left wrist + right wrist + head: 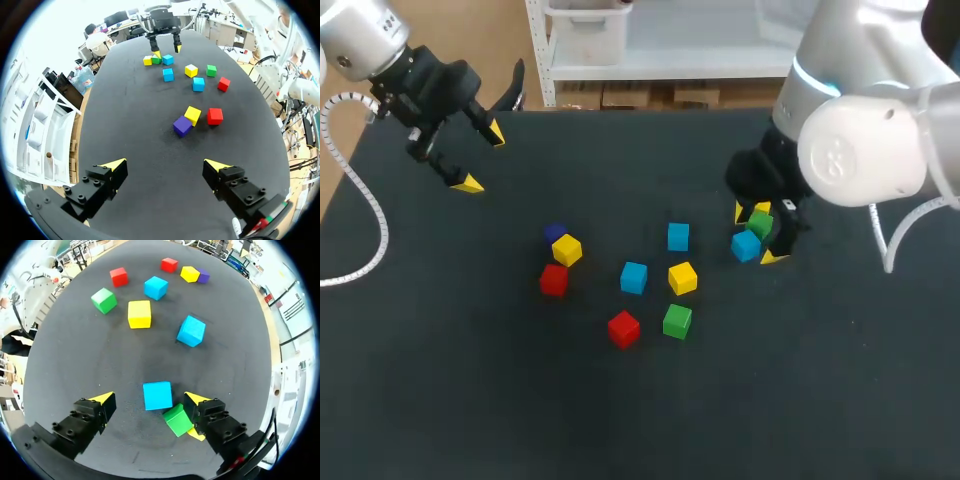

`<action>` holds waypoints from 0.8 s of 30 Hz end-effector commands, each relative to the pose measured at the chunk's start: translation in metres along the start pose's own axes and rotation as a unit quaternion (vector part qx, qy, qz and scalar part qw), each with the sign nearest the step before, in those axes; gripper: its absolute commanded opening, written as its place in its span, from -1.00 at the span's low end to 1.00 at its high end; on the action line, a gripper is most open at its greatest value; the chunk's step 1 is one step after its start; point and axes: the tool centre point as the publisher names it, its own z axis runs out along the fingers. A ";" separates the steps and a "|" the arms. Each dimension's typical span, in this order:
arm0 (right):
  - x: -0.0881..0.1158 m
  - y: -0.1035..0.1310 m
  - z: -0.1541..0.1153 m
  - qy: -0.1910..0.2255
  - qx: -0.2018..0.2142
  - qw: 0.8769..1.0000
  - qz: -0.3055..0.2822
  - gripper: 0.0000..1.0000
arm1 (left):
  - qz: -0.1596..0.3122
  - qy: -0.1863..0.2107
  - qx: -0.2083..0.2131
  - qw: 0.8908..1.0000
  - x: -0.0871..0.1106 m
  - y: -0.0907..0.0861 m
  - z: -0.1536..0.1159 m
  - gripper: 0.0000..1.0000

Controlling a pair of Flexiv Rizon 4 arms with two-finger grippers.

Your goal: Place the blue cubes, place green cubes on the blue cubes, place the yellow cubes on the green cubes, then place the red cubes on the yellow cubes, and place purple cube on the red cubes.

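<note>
Cube [157, 395] — seemingly — between right fingers [102, 399]

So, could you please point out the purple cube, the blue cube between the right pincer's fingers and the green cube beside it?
purple cube [182, 124]: left wrist view, its top face.
blue cube [157, 395]: right wrist view, middle of its top face.
green cube [178, 420]: right wrist view, its tilted upper face.

In the head view the purple cube [553, 232] shows only as a sliver behind a yellow cube [567, 250]. The right arm [860, 140] covers most of the right jaws there. In the right wrist view a second yellow cube [196, 434] is mostly hidden under the tilted green cube [178, 419] and one jaw, so how it lies cannot be told.
</note>
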 end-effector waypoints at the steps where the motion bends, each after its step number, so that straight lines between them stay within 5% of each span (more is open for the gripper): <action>1: 0.001 -0.002 0.004 0.000 -0.004 1.000 -0.006 0.64 | 0.000 0.002 -0.002 1.000 -0.001 -0.001 0.000 1.00; 14: 0.006 -0.004 0.009 0.013 -0.008 1.000 -0.024 0.52 | 0.000 0.002 -0.002 1.000 -0.001 -0.001 0.000 1.00; 19: 0.006 -0.005 0.009 0.015 -0.006 0.999 -0.031 0.24 | 0.000 0.002 -0.002 1.000 -0.001 -0.001 0.000 1.00; 24: 0.004 -0.004 0.010 0.017 -0.006 0.999 -0.044 0.18 | 0.000 0.002 -0.002 1.000 -0.001 -0.001 0.000 1.00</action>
